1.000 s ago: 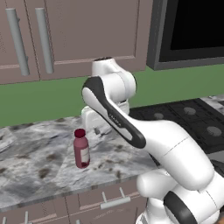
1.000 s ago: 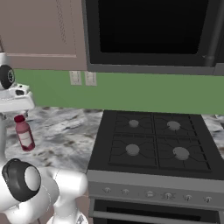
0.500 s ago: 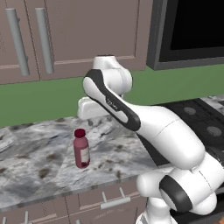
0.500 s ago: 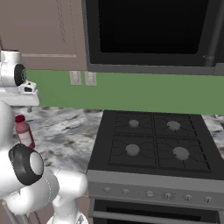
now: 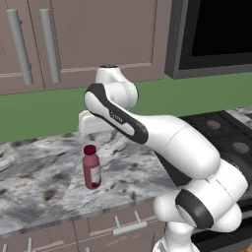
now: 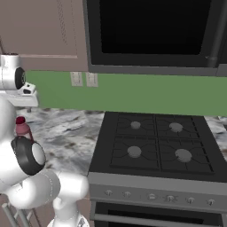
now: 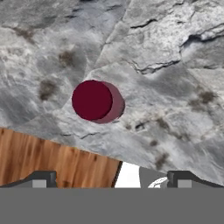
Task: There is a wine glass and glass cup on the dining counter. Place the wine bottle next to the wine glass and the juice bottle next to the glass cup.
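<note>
The marbled surface [image 5: 44, 187] beside the stove [image 6: 155, 146] carries the juice bottle [image 5: 91, 167], which stands upright near the front edge. In the hand view, the gripper [image 7: 109, 177] hangs above it and looks down on its maroon cap [image 7: 92, 100], fingertips [image 7: 41, 178] spread wide apart, holding nothing, clear of the bottle.

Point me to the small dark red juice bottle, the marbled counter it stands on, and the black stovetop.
Small dark red juice bottle [image 5: 91, 172]: left base view, on its label band.
Marbled counter [image 5: 44, 189]: left base view, bare stone left of the bottle.
Black stovetop [image 6: 155, 142]: right base view, centre between burners.
</note>
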